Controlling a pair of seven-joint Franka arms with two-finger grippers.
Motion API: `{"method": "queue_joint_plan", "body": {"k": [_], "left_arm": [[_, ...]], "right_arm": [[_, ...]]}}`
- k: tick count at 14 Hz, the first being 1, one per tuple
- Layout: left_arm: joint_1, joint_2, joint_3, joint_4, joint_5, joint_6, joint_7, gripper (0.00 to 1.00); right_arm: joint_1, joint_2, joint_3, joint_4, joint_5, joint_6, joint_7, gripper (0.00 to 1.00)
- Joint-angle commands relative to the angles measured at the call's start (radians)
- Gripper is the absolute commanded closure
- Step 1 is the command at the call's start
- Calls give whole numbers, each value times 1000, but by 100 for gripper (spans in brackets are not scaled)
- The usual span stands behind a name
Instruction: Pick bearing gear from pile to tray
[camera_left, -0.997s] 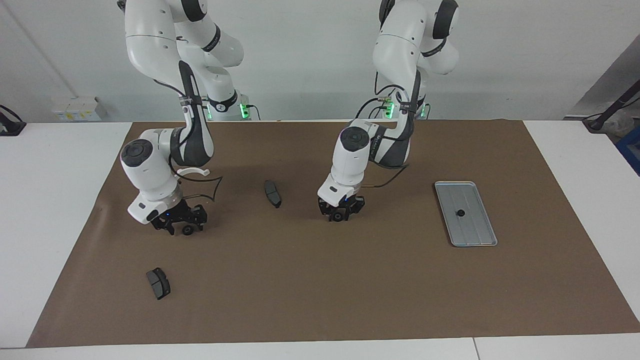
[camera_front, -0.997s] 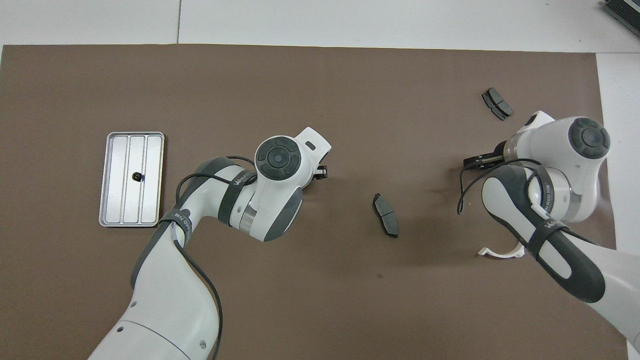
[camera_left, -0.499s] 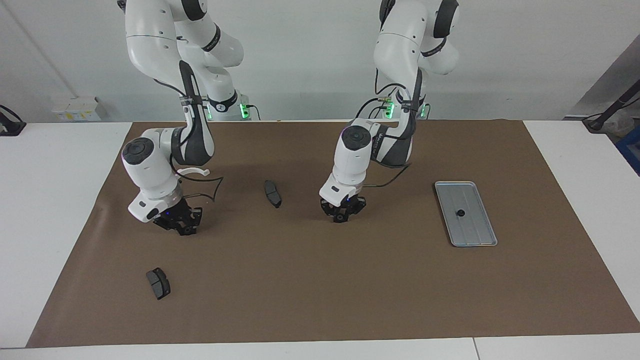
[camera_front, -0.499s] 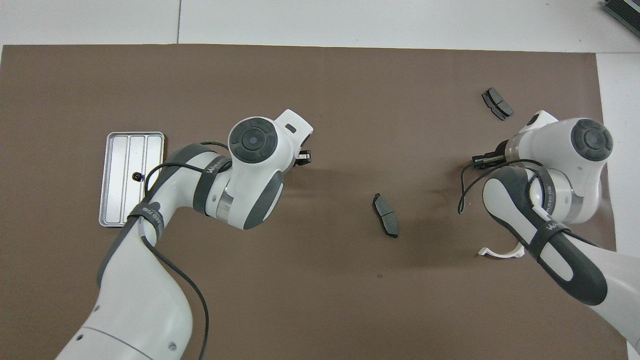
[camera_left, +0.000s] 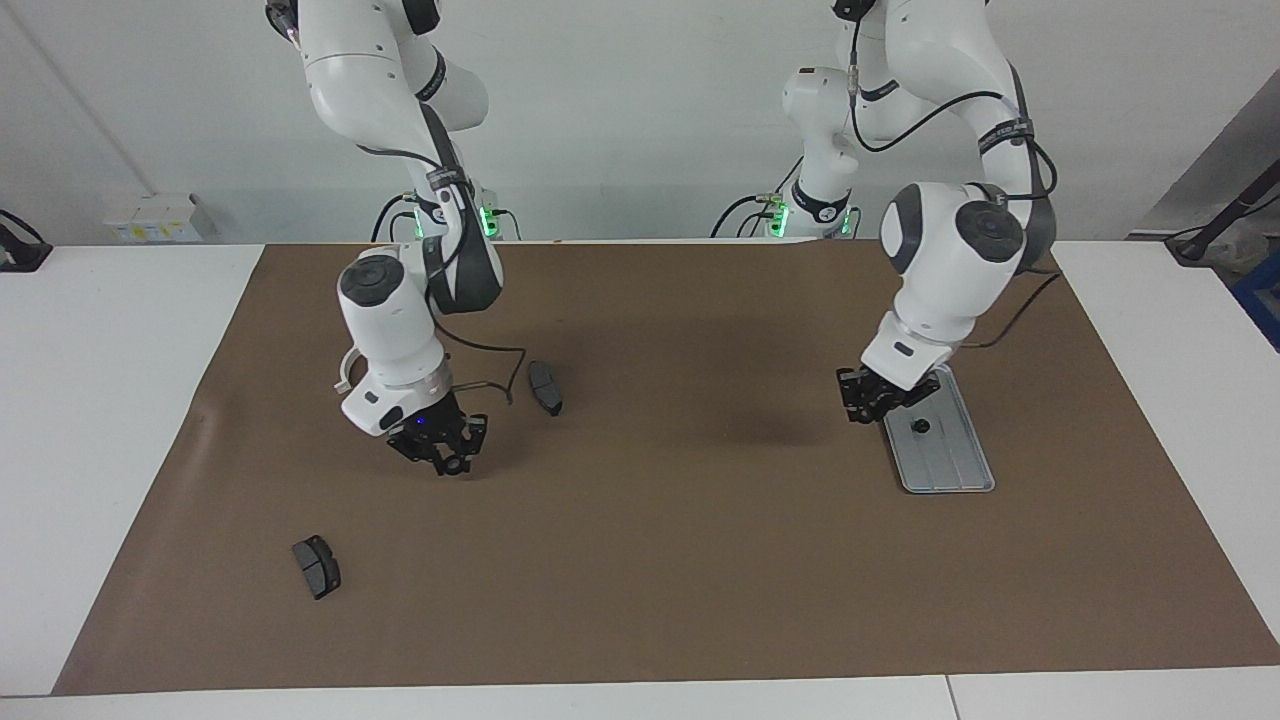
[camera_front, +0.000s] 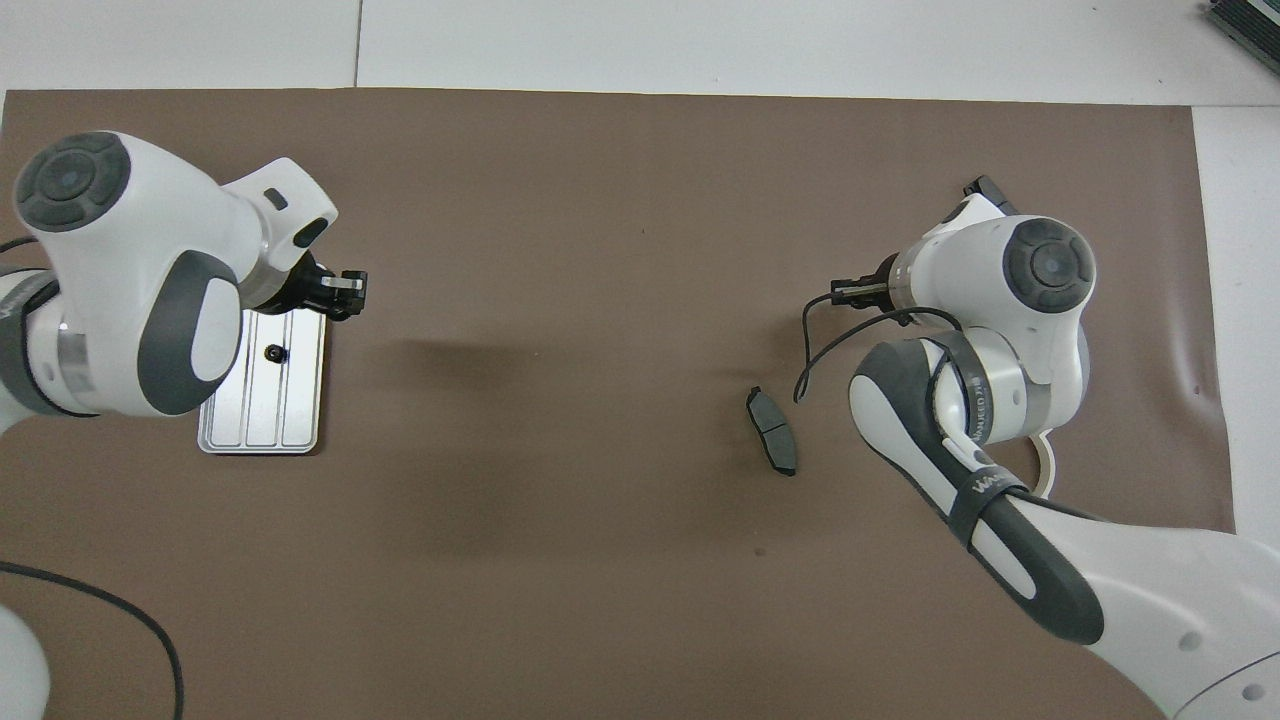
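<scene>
The right gripper (camera_left: 445, 457) now has its jaws clamped on a bearing gear (camera_left: 457, 466) and has carried it toward mid-worktop (camera_left: 640, 560). The left gripper (camera_left: 868, 398), jaws shut on its own gear, has swung to the 1 o'clock corner of the tray (camera_left: 950, 470), so a drop looks close. A delivered gear (camera_left: 921, 426) lies at the tray's centre. The arm-band lettering is unreadable.
</scene>
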Motion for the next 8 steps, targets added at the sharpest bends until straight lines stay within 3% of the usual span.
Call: {"method": "queue_joint_plan", "body": {"k": [1,4,6,7,8], "left_arm": [[106,-82,-15,-175,7,74,213,100],[183,-97,-15,-260,7,119,376,99],[217,-96,-15,-283,7,128,436,91],[220,-96,-15,-293,6,137,439,77],[219,-94,-15,-306,7,153,439,56]], "right_arm": [[96,28,-4,67,3,-10,149,100],[196,91,-6,159,-18,-27,287,100],[259,167,-6,285,-68,-103,396,100],[285,195,-6,332,-104,-125,448,100],[294,211,-3,354,-125,-125,490,100]]}}
